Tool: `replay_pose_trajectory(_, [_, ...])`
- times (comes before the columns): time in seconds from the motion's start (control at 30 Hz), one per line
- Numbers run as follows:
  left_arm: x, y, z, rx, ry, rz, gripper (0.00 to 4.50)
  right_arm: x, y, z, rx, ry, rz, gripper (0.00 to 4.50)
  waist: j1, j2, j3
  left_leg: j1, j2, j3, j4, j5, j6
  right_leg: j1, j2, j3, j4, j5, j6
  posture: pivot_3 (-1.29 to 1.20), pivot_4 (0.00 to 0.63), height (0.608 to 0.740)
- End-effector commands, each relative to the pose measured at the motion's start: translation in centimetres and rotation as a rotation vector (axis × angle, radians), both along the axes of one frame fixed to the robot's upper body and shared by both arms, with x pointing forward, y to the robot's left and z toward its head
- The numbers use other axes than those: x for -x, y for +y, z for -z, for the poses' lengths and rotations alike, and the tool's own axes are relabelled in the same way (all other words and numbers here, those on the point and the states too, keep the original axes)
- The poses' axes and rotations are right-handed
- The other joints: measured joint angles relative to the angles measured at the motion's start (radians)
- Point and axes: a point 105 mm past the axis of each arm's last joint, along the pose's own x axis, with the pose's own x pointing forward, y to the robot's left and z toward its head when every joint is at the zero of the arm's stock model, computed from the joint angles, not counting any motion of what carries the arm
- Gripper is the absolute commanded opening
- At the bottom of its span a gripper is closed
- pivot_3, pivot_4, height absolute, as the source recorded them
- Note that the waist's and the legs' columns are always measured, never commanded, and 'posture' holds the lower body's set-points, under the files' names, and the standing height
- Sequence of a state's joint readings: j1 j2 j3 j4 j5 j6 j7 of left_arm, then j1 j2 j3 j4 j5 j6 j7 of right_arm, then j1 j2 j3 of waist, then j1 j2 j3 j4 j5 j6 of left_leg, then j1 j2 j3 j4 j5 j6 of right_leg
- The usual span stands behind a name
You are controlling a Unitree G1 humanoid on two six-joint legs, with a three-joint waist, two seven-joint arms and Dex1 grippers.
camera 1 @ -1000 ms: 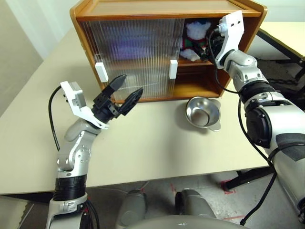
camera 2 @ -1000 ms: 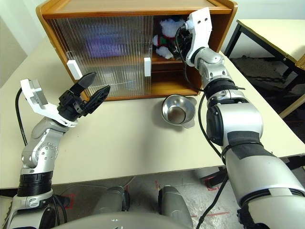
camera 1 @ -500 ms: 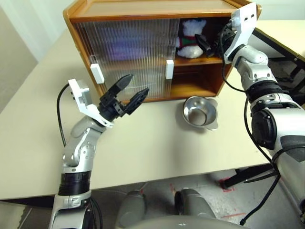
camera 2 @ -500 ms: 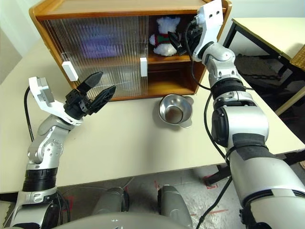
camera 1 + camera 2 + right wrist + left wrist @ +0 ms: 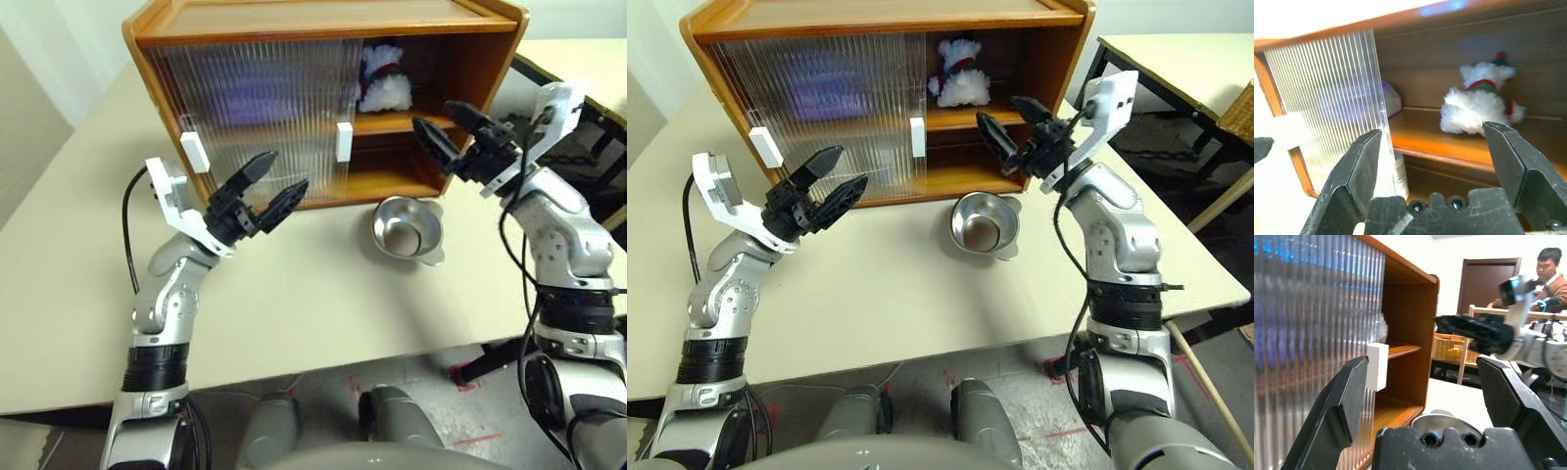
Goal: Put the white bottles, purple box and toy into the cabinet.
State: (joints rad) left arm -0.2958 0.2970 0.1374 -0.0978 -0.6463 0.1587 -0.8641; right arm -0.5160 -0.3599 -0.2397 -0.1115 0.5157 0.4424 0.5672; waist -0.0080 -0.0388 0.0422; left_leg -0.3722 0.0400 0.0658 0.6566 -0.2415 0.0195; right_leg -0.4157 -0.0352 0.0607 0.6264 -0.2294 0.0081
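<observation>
While both your arms are hovering over the pale table [image 5: 323, 304], your left gripper [image 5: 266, 189] at centre left is holding its black fingers spread apart, gripping nothing. Your right gripper [image 5: 444, 129] at upper right is gaping wide and empty too, hanging just in front of the cabinet [image 5: 323, 24]. Between them, right of centre, the metal bowl [image 5: 407, 227] is sitting on the table before the open side. Farther back, the toy [image 5: 384, 83] is resting on the upper shelf, and a purple blur, likely the purple box [image 5: 257, 98], is showing behind the ribbed sliding doors [image 5: 255, 108].
</observation>
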Motion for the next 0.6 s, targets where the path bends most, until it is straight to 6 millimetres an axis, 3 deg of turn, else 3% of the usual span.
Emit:
replay_pose_trajectory(0.03, [0.0, 0.1, 0.4, -0.015, 0.017, 0.014, 4.5, 2.2, -1.4, 2.5, -0.186, 0.216, -0.02, 4.49, -0.002, -0.001, -0.001, 0.0, 0.0, 0.0, 0.0, 0.0, 0.0, 0.001, 0.0, -0.001, 0.0, 0.0, 0.0, 0.05, 0.0, 0.74])
replay_pose_trajectory(0.27, [0.1, 0.2, 0.5, -0.018, 0.023, 0.016, 4.5, 4.4, -3.2, 6.7, -0.479, 0.499, -0.053, 4.49, -0.014, 0.0, 0.0, 0.001, 0.001, 0.001, 0.0, 0.0, 0.0, 0.005, 0.001, 0.001, 0.0, -0.002, -0.003, 0.05, 0.0, 0.74])
replay_pose_trajectory(0.6, [0.0, 0.3, 0.3, -0.022, 0.017, 0.012, 4.5, 6.7, -5.5, 11.7, -0.868, 0.732, -0.052, 4.49, -0.029, 0.0, 0.0, 0.0, -0.001, 0.0, -0.001, 0.0, 0.0, 0.006, 0.001, 0.0, -0.002, -0.003, -0.003, 0.05, 0.0, 0.74])
